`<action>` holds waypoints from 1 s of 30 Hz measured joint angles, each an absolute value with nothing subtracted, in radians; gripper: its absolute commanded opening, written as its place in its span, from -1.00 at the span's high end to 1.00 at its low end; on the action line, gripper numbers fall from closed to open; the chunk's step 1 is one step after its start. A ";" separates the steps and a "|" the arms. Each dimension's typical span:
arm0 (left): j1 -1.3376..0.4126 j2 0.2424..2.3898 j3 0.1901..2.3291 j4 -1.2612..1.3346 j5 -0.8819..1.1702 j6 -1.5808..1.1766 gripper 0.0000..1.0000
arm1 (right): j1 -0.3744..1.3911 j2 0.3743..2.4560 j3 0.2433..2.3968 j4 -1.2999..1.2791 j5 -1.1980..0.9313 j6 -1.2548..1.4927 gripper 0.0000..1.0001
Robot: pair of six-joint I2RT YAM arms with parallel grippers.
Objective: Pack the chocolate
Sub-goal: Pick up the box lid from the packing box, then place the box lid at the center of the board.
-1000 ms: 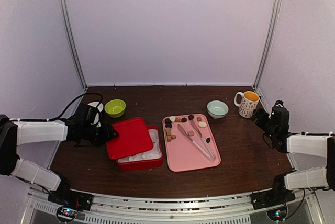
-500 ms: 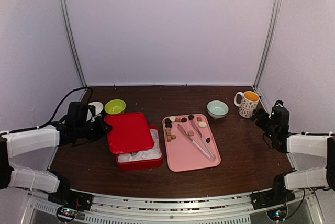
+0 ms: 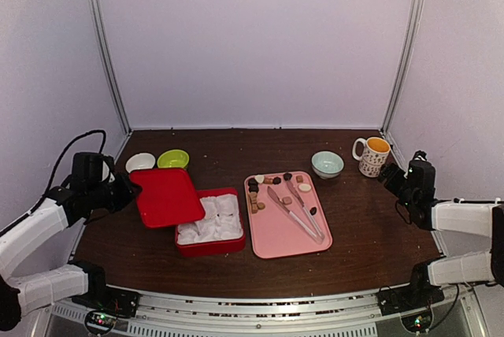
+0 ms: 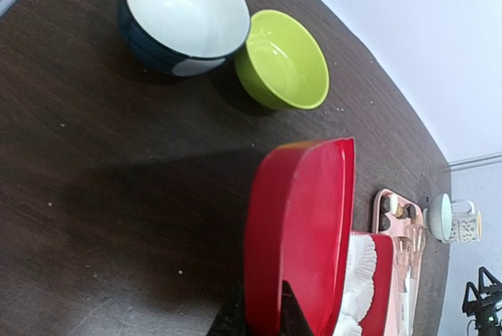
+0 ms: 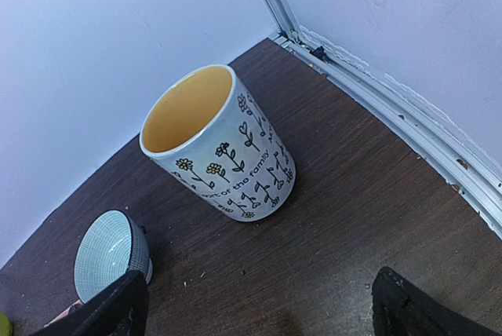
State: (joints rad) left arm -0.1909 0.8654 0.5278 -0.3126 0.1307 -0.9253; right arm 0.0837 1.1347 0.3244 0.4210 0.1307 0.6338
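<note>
1 red lid (image 3: 165, 197) clamped in left tool (image 3: 132, 189).

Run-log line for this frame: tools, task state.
left tool: shut on red lid, tilted over left edge of red box | right tool: open, empty, by mug | chocolate: on pink tray, none in box

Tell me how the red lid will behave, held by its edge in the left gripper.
Likely stiff: the red lid shows no sag though the left gripper pinches only one edge. Probably light, being thin. Its glossy surface may slip or pivot there.
</note>
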 measured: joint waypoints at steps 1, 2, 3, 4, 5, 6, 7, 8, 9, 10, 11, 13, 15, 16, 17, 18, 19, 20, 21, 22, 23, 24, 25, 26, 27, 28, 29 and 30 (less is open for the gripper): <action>-0.176 0.850 0.534 -0.337 0.130 -0.919 1.00 | 0.084 1.136 0.326 0.421 0.131 0.634 -1.00; -0.159 0.833 0.543 -0.366 0.126 -0.913 1.00 | 0.084 1.138 0.327 0.419 0.131 0.634 -1.00; -0.143 0.815 0.550 -0.392 0.118 -0.906 1.00 | 0.084 1.141 0.330 0.416 0.130 0.634 -1.00; -0.131 0.801 0.554 -0.409 0.110 -0.903 1.00 | 0.084 1.143 0.333 0.414 0.130 0.633 -1.00; -0.111 0.775 0.557 -0.438 0.101 -0.899 1.00 | 0.084 1.145 0.336 0.412 0.130 0.634 -1.00; -0.102 0.757 0.557 -0.455 0.094 -0.899 1.00 | 0.084 1.145 0.338 0.412 0.130 0.633 -1.00; -0.088 0.728 0.556 -0.483 0.083 -0.899 1.00 | 0.084 1.145 0.340 0.412 0.130 0.633 -1.00; -0.080 0.707 0.555 -0.502 0.076 -0.899 1.00 | 0.084 1.145 0.340 0.412 0.130 0.633 -1.00; -0.071 0.674 0.548 -0.517 0.065 -0.900 1.00 | 0.084 1.145 0.340 0.412 0.130 0.633 -1.00; -0.067 0.648 0.542 -0.531 0.057 -0.905 1.00 | 0.084 1.145 0.340 0.411 0.130 0.633 -1.00; -0.062 0.615 0.532 -0.545 0.045 -0.911 1.00 | 0.084 1.145 0.341 0.411 0.130 0.633 -1.00; -0.056 0.554 0.508 -0.575 0.025 -0.928 1.00 | 0.084 1.146 0.342 0.410 0.129 0.633 -1.00; -0.053 0.495 0.489 -0.607 -0.001 -0.952 1.00 | 0.084 1.147 0.342 0.408 0.127 0.633 -1.00; -0.053 0.466 0.480 -0.620 -0.020 -0.968 1.00 | 0.084 1.147 0.342 0.407 0.127 0.633 -1.00; -0.052 0.441 0.475 -0.634 -0.037 -0.980 1.00 | 0.084 1.147 0.342 0.406 0.127 0.633 -1.00; -0.052 0.419 0.470 -0.646 -0.053 -0.992 1.00 | 0.084 1.147 0.342 0.406 0.127 0.633 -1.00; -0.052 0.396 0.466 -0.659 -0.072 -1.007 1.00 | 0.084 1.148 0.342 0.406 0.127 0.633 -1.00; -0.052 0.377 0.463 -0.678 -0.101 -1.009 1.00 | 0.084 1.148 0.342 0.406 0.127 0.633 -1.00; -0.051 0.366 0.457 -0.698 -0.126 -1.016 1.00 | 0.084 1.149 0.342 0.406 0.127 0.633 -1.00; -0.048 0.356 0.448 -0.720 -0.155 -1.026 1.00 | 0.084 1.149 0.342 0.406 0.127 0.633 -1.00; -0.047 0.350 0.439 -0.741 -0.178 -1.034 1.00 | 0.084 1.150 0.342 0.406 0.127 0.633 -1.00; -0.047 0.345 0.429 -0.761 -0.195 -1.043 1.00 | 0.084 1.150 0.342 0.406 0.127 0.633 -1.00; -0.046 0.337 0.416 -0.778 -0.212 -1.053 1.00 | 0.084 1.150 0.342 0.406 0.127 0.633 -1.00; -0.046 0.328 0.402 -0.789 -0.225 -1.068 1.00 | 0.084 1.150 0.342 0.406 0.127 0.633 -1.00; -0.046 0.313 0.385 -0.793 -0.235 -1.085 1.00 | 0.084 1.150 0.342 0.406 0.127 0.633 -1.00; -0.046 0.296 0.369 -0.794 -0.241 -1.100 1.00 | 0.084 1.150 0.342 0.406 0.127 0.633 -1.00; -0.046 0.280 0.355 -0.791 -0.243 -1.114 1.00 | 0.084 1.150 0.342 0.406 0.127 0.633 -1.00; -0.046 0.264 0.339 -0.783 -0.244 -1.128 1.00 | 0.084 1.150 0.342 0.406 0.127 0.633 -1.00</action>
